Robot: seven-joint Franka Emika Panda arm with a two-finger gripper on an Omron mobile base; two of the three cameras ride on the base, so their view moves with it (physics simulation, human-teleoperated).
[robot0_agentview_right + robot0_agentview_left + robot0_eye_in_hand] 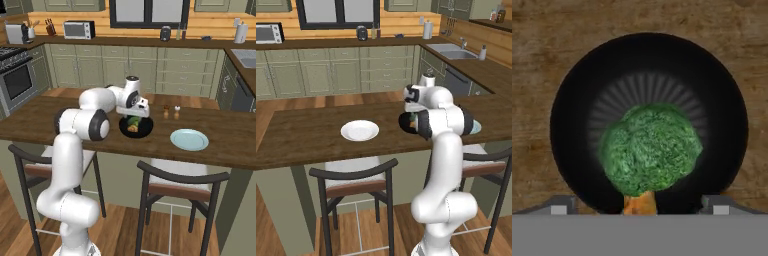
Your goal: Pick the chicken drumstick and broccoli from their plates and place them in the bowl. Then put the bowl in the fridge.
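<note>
Two plates flank the bowl (136, 127) on your desk (30, 125): a white plate (359, 130) well to its left, a pale blue plate (189, 139) near its right. Both foods lie inside the bowl, the broccoli (649, 148) atop the chicken drumstick (639, 203). Your end effector (639, 205) hangs directly above, released, fingers spread either side of the broccoli, arm bent forward and pointing straight down. Next comes gripping the bowl's rim.

Glossy black bowl (572, 125) on matt, grainy wood counter (542, 50).
</note>
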